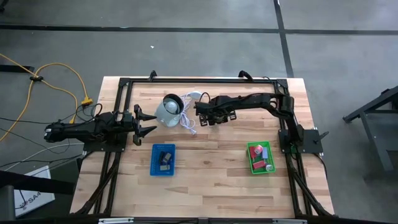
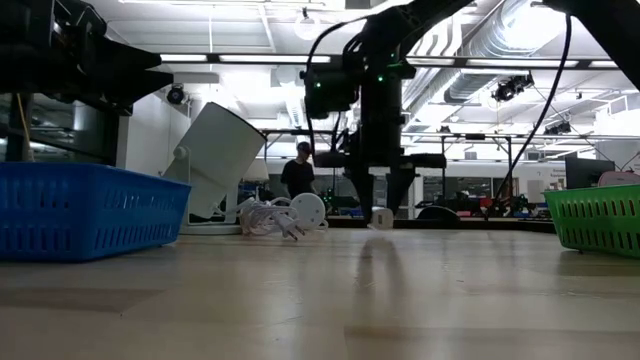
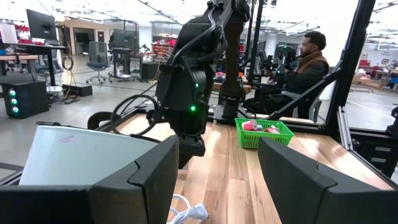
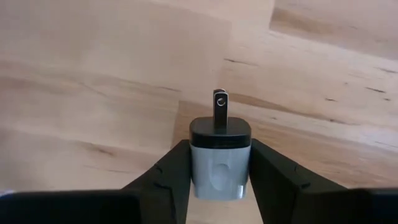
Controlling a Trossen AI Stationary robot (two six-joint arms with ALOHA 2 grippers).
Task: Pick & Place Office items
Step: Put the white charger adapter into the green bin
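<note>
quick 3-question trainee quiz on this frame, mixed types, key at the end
1. True or false: the right gripper is closed on a small white plug adapter.
2. Which tray holds red and pink pieces? A) blue tray B) green tray
3. Fill in: the left gripper is open beside the grey-white round ____ with the white cord.

Key: 1 true; 2 B; 3 object
</note>
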